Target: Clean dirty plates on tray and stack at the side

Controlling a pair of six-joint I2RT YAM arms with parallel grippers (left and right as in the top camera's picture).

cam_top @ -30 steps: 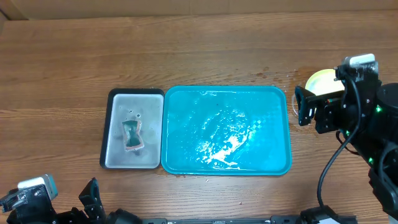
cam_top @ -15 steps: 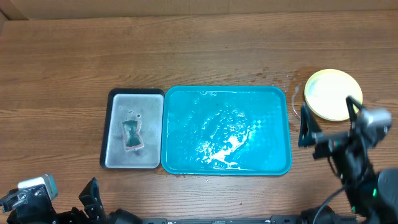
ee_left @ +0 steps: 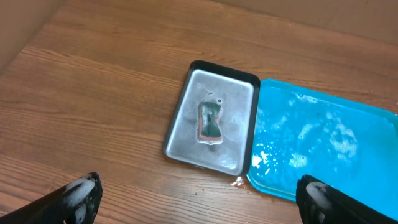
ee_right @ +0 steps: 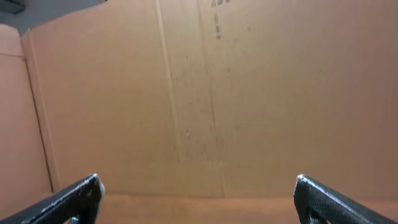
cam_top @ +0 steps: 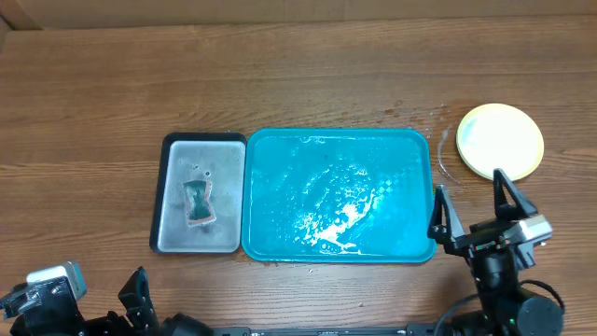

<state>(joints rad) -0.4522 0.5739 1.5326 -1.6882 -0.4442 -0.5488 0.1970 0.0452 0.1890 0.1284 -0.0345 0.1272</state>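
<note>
The right gripper (ee_right: 198, 185) stands spread wide with nothing between its fingers. From its own camera it faces a plain cardboard wall (ee_right: 249, 93). From overhead it sits at the near edge of the table, just off the tray's near right corner. The left gripper (ee_left: 199, 198) is spread just as wide and holds nothing. It hangs high at the near left of the table, looking down over both trays.

A yellow-green plate (cam_top: 501, 140) with a pale centre lies flat on the bare wood at the far right. It is beside the tray's far right corner but not touching it, and from overhead the right gripper's fingers reach the plate's near edge. From above, whether other plates lie under it cannot be told.

The teal-blue tray (cam_top: 401, 149) lies in the middle of the table, its textured base wet and glinting, with white foam toward its near side. Small drops of water dot the wood between its right rim and the plate.

Against the tray's left rim sits a smaller grey metal tray (cam_top: 173, 168) with a black rim. In it lies a wet green sponge (cam_top: 198, 203). The brown wooden table (cam_top: 93, 112) runs around them all.
</note>
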